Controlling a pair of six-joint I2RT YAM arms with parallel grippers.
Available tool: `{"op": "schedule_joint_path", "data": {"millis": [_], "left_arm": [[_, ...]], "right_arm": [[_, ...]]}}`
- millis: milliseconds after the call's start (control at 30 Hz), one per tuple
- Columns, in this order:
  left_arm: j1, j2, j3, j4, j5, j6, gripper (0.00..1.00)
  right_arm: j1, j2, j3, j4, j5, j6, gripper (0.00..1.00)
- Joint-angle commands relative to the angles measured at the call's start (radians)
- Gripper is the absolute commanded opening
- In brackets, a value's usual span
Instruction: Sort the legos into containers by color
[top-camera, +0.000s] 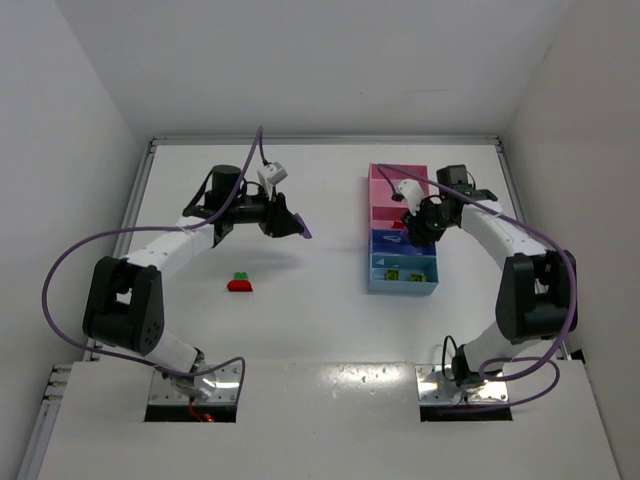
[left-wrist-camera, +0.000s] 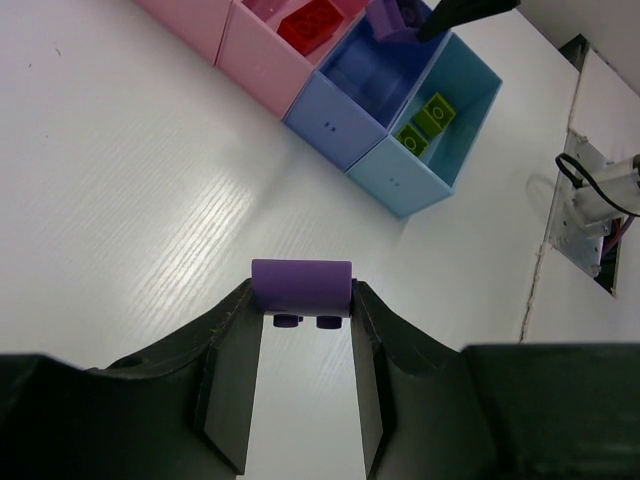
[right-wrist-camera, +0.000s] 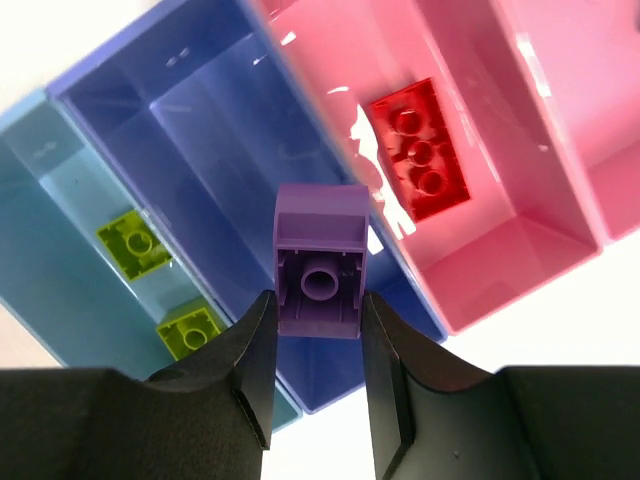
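Note:
My left gripper is shut on a purple lego and holds it above the bare table, left of the tray. My right gripper is shut on another purple lego and holds it over the dark blue compartment. A red lego lies in the smaller pink compartment. Two yellow-green legos lie in the light blue compartment. A red lego with a green one against it lies on the table, near my left arm.
The large pink compartment is at the tray's far end. White walls enclose the table on the left, the back and the right. The arm bases and their metal plates are at the near edge.

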Motion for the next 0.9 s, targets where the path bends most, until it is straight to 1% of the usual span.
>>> {"op": "schedule_joint_path", "data": {"millis": [0,167,233,300,333,400,433,533,600,667,733,767,833,867], "left_arm": [[-0.008,0.016,0.036,0.010,0.006,0.010,0.15],[-0.008,0.025,0.045,0.010,0.006,0.010,0.15],[-0.008,0.025,0.045,0.010,0.015,0.010,0.15],[-0.008,0.025,0.045,0.010,0.015,0.010,0.15],[-0.008,0.025,0.045,0.010,0.015,0.010,0.15],[-0.008,0.025,0.045,0.010,0.015,0.010,0.16],[-0.008,0.025,0.045,0.010,0.015,0.010,0.16],[-0.008,0.025,0.045,0.010,0.015,0.010,0.16],[-0.008,0.025,0.045,0.010,0.015,0.010,0.16],[-0.008,0.034,0.045,0.010,0.015,0.010,0.16],[-0.008,0.034,0.045,0.010,0.015,0.010,0.16],[-0.008,0.025,0.045,0.010,0.004,0.019,0.16],[-0.017,0.014,0.045,0.010,-0.007,0.019,0.16],[-0.028,0.014,0.045,0.010,-0.007,0.030,0.16]], "right_arm": [[0.016,-0.028,-0.040,0.043,-0.021,-0.122,0.04],[0.016,-0.029,-0.040,0.003,-0.042,-0.199,0.04],[0.016,-0.029,-0.040,0.003,-0.042,-0.214,0.05],[0.016,-0.029,-0.040,0.003,-0.042,-0.226,0.08],[0.016,-0.029,-0.050,0.003,-0.042,-0.226,0.16],[0.016,-0.029,-0.050,0.003,-0.042,-0.226,0.23],[0.016,-0.029,-0.050,0.003,-0.042,-0.226,0.29],[0.016,-0.018,-0.040,0.012,-0.042,-0.226,0.37],[0.016,-0.018,-0.040,0.021,-0.020,-0.203,0.45],[0.016,-0.018,-0.030,0.033,-0.011,-0.160,0.49],[0.016,-0.027,-0.004,0.033,-0.038,-0.110,0.56],[0.016,-0.038,-0.004,0.033,-0.055,-0.096,0.60],[0.007,-0.074,0.022,0.033,-0.086,-0.059,0.60],[-0.003,-0.091,0.033,0.044,-0.103,-0.004,0.60]]}}
